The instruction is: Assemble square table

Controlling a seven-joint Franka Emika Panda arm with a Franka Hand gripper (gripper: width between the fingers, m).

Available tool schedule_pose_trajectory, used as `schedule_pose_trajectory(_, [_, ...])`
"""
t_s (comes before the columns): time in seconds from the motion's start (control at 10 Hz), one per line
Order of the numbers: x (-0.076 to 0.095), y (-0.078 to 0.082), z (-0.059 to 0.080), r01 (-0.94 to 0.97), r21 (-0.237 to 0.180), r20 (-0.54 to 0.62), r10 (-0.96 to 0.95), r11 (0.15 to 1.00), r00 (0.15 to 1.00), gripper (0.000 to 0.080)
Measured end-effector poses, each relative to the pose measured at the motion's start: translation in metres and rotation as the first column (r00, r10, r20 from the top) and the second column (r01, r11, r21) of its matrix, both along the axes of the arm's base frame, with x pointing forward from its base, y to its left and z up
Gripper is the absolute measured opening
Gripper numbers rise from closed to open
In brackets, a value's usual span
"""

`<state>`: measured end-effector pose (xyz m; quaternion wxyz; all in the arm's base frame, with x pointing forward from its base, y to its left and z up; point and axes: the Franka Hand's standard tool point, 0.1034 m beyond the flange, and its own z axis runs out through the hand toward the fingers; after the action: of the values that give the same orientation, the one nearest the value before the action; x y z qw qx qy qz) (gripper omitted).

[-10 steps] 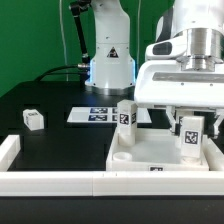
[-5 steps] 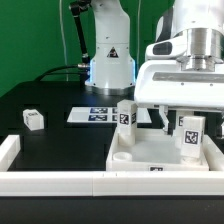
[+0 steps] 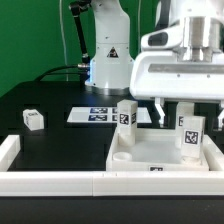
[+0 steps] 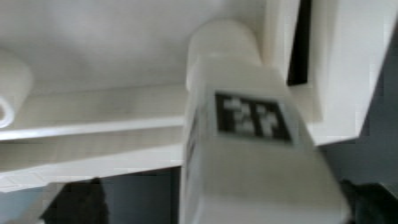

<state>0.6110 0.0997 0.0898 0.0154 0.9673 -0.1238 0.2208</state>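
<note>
Arm [image 3: 186, 40] tilted over the square table [image 3: 150, 155], pincer [image 3: 184, 110] spread above one upright leg [image 3: 190, 136].

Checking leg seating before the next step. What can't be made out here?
1. Exterior view: how the leg below the pincer sits in the slab. The leg itself covers the joint.
2. Wrist view: that leg's tag is blurred and unreadable.
3. Exterior view: the loose leg has markings too small to read.

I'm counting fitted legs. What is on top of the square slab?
Three tagged legs stand upright on the slab, at its far corners and near right corner: the first leg, the second leg, the third leg. How deep they sit in their sockets is hidden.
</note>
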Motion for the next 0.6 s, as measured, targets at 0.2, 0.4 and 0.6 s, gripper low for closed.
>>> schedule_pose_trajectory(0.2, [0.004, -0.010, 0.000, 0.043, 0.032, -0.101, -0.040, 0.999, 0.994, 0.0649])
schedule_pose_trajectory(0.4, [0.008, -0.017, 0.006, 0.087, 0.071, -0.240, -0.067, 0.994, 0.968, 0.0649])
schedule_pose_trajectory(0.6, [0.008, -0.012, 0.006, 0.138, 0.091, -0.353, -0.097, 0.986, 0.930, 0.0649])
